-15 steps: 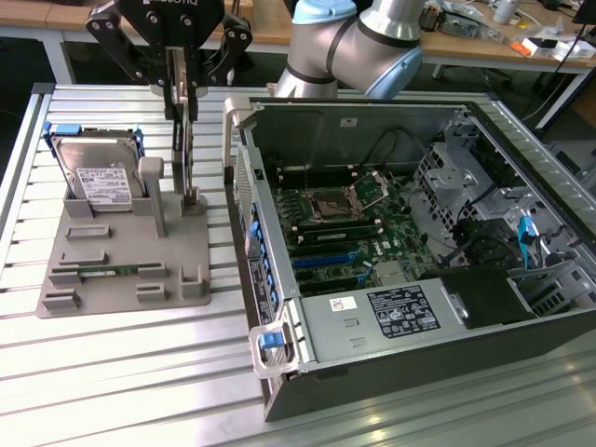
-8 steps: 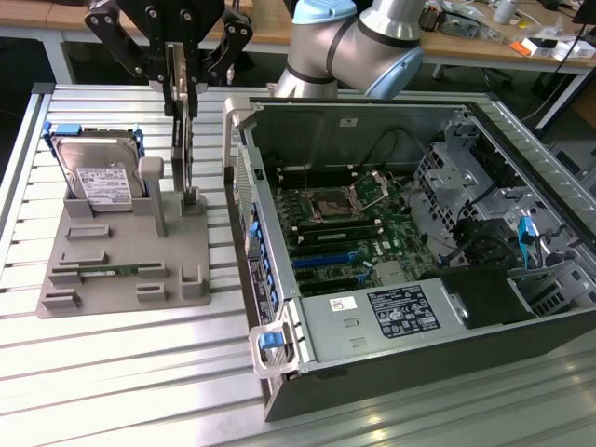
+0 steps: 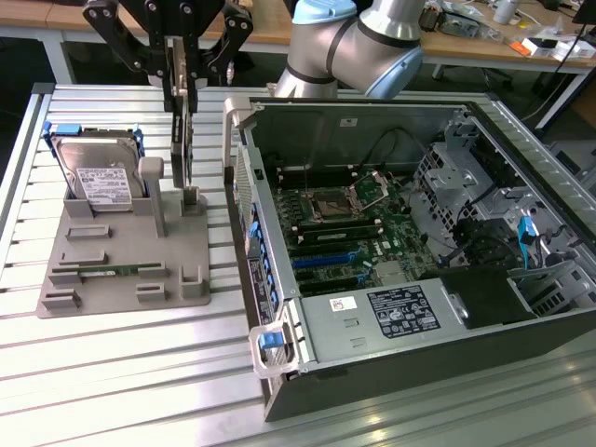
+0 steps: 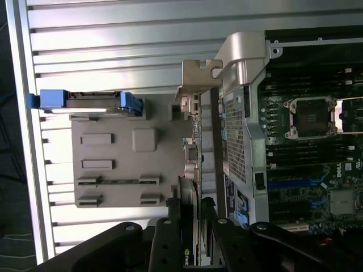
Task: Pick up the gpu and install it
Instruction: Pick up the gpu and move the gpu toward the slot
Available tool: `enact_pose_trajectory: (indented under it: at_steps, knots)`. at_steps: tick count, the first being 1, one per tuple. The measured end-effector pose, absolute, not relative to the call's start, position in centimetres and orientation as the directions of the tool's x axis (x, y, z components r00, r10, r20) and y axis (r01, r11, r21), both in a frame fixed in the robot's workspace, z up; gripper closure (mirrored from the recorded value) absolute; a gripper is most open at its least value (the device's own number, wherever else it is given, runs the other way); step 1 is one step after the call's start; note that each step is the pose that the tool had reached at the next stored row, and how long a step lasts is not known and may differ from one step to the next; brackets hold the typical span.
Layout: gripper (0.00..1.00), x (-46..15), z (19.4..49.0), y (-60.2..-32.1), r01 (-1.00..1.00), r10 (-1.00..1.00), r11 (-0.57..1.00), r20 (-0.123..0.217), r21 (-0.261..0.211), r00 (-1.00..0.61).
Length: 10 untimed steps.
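Gripper (image 3: 182, 79) pinching the gpu (image 3: 181, 130) upright at the gray holder tray (image 3: 112, 270).
Exterior view: in the upper left, the card hangs on edge, its lower end at the tray's slot post, beside the open computer case (image 3: 391, 233). Wrist view: black fingers (image 4: 170, 243) squeeze the gpu (image 4: 189, 249), which runs edge-on between tray (image 4: 113, 170) and case (image 4: 244, 130).

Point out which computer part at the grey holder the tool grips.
The gpu: the thin dark card held on edge in the tool. The hard drive stands in its blue frame and the green memory stick stands on edge, both untouched.
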State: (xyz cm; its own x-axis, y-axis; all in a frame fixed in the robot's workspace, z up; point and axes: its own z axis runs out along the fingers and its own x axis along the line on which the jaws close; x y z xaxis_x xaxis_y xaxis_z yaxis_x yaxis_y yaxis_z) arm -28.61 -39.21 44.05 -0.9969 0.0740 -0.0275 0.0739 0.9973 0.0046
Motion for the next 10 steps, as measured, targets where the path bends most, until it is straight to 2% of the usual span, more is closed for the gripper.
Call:
enact_pose_trajectory:
  at_steps: [10]
  knots:
    - [0.75,-28.61,44.53,-39.21,0.074,0.074,0.997,-0.027,0.005,-0.997]
